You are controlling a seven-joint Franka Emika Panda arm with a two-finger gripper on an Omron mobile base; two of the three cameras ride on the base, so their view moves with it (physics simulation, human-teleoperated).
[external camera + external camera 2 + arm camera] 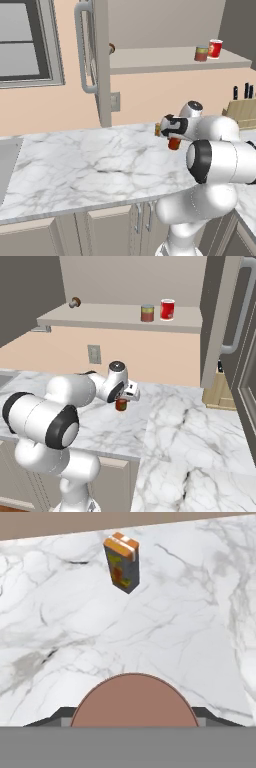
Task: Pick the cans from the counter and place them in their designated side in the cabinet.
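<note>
The taller dark red can (174, 144) (120, 405) sits between the fingers of my gripper (173, 140) (121, 401), which is shut on it low over the white marble counter (90, 160) (175, 426). The hand view shows the can's round brownish top (132, 702) between the two dark fingertips. I cannot tell whether the can touches the counter. The shorter teal-topped can (201, 53) (147, 313) stands on the shelf of the cabinet (150, 62) (100, 318), whose door (95, 55) (235, 326) hangs open.
A bright red can with a white rim (215, 48) (167, 309) stands beside the teal-topped can. A small orange-and-grey box (122, 562) lies on the counter beyond the gripper. A knife block (242, 112) (216, 391) stands by the wall, and a sink (5, 165) is at the left.
</note>
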